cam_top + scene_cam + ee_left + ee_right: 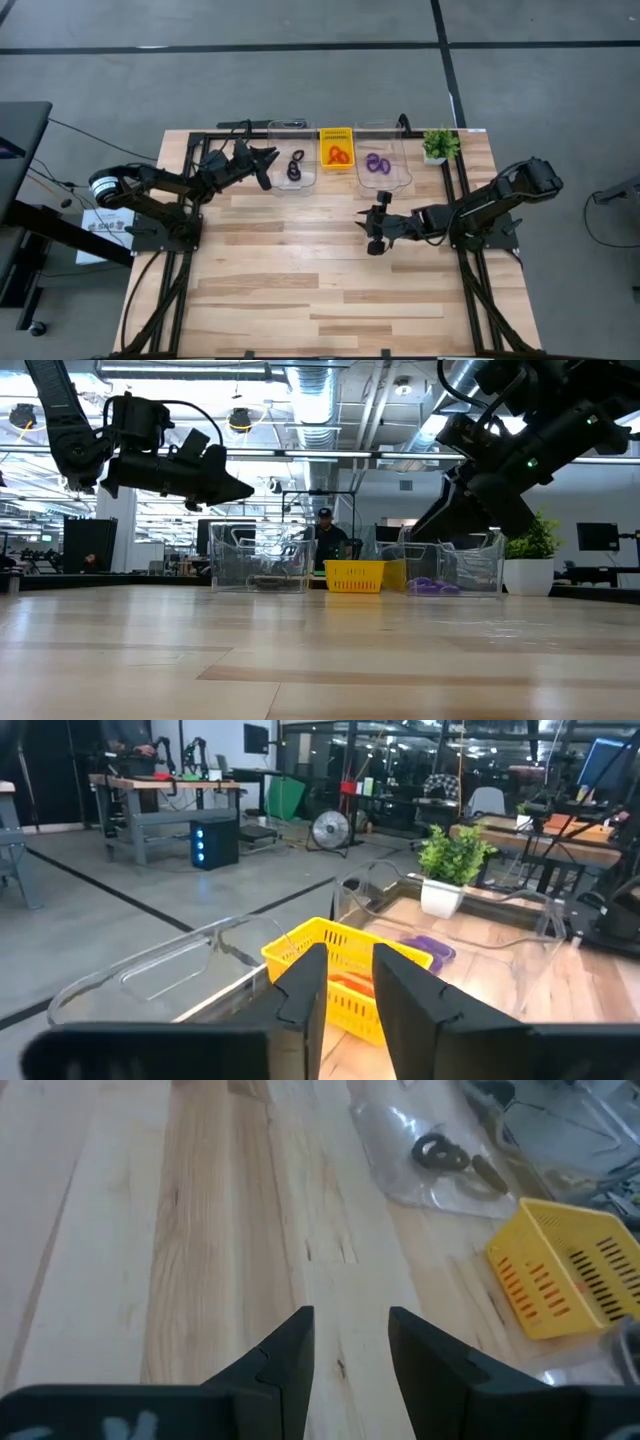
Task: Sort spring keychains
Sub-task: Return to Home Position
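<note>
Sorted by colour, small coiled loops: black spring keychains (295, 166) heaped in the left clear bin (309, 185), orange-red spring keychains (337, 155) in the yellow basket (336, 133), purple spring keychains (376, 164) in the right clear bin (401, 182).

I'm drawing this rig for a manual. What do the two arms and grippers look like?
Both arms are black, built of chunky jointed segments with black cables alongside. The left gripper and right gripper each have two flat, dark, tapering fingers. The left arm's elbow carries a pale ring; green lights glow on the right arm.
</note>
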Action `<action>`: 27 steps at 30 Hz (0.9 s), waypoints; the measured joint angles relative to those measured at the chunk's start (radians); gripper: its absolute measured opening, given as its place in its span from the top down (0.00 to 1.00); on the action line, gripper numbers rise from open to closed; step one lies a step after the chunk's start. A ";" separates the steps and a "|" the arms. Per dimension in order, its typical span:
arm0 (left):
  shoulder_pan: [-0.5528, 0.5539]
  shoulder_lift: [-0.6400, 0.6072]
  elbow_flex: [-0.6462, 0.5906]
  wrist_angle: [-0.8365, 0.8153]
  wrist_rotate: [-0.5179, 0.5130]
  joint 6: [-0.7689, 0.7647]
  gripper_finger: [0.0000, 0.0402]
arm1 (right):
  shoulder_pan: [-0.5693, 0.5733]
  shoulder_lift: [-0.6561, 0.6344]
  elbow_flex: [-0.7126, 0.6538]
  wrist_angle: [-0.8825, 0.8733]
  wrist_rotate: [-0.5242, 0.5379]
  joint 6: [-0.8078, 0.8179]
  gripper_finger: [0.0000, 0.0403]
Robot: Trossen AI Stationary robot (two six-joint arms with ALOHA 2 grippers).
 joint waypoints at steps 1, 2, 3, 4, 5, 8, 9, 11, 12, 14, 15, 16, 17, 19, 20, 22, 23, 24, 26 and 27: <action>0.000 -0.001 0.000 0.006 0.000 -0.001 0.80 | -0.005 0.000 0.000 -0.010 0.000 0.000 0.70; 0.000 -0.007 0.000 0.005 0.000 -0.002 0.80 | -0.012 0.000 0.000 -0.020 -0.001 0.000 0.70; -0.002 -0.014 0.000 0.006 0.000 -0.002 0.80 | -0.020 0.000 0.000 -0.033 0.000 0.001 0.70; -0.004 -0.023 0.000 0.006 0.000 -0.002 0.80 | -0.030 0.000 0.000 -0.048 0.000 0.001 0.70; -0.009 -0.034 0.000 0.006 -0.001 -0.002 0.80 | -0.038 0.000 0.000 -0.063 0.000 0.001 0.70; -0.037 -0.072 0.000 0.006 0.000 -0.013 0.80 | -0.067 0.000 0.000 -0.072 0.000 0.048 0.70; -0.050 -0.087 0.000 0.005 -0.001 -0.025 0.80 | -0.075 0.000 0.000 -0.070 0.000 0.063 0.70; -0.081 -0.118 0.000 -0.002 0.007 -0.045 0.80 | -0.086 -0.001 0.000 -0.056 -0.001 0.069 0.70; -0.096 -0.138 -0.001 -0.014 0.025 -0.046 0.80 | -0.086 -0.006 0.000 -0.052 -0.001 0.069 0.70; -0.123 -0.185 -0.017 -0.043 0.062 -0.024 0.80 | -0.077 -0.021 0.000 -0.041 -0.001 0.070 0.70; -0.136 -0.212 -0.028 -0.054 0.074 -0.017 0.80 | -0.067 -0.036 0.000 -0.040 -0.004 0.070 0.70; -0.146 -0.242 -0.046 -0.060 0.082 -0.013 0.80 | -0.055 -0.054 0.000 -0.040 -0.010 0.070 0.70; -0.155 -0.274 -0.064 -0.059 0.082 -0.013 0.80 | -0.042 -0.077 0.000 -0.039 -0.016 0.070 0.70; -0.160 -0.352 -0.112 -0.059 0.085 -0.031 0.80 | -0.012 -0.135 0.000 -0.056 -0.044 0.071 0.70; -0.160 -0.395 -0.139 -0.060 0.083 -0.052 0.80 | 0.004 -0.172 0.000 -0.066 -0.056 0.072 0.70; -0.159 -0.483 -0.200 -0.062 0.082 -0.083 0.80 | 0.039 -0.251 -0.002 -0.085 -0.067 0.071 0.70; -0.159 -0.526 -0.228 -0.064 0.083 -0.095 0.80 | 0.056 -0.297 -0.011 -0.085 -0.071 0.070 0.70; -0.159 -0.561 -0.235 -0.102 0.086 -0.103 0.80 | 0.072 -0.343 -0.025 -0.082 -0.072 0.070 0.70; -0.169 -0.631 -0.236 -0.180 0.095 -0.122 0.80 | 0.100 -0.435 -0.057 -0.077 -0.072 0.066 0.70; -0.181 -0.647 -0.236 -0.191 0.107 -0.122 0.80 | 0.114 -0.483 -0.072 -0.075 -0.072 0.064 0.70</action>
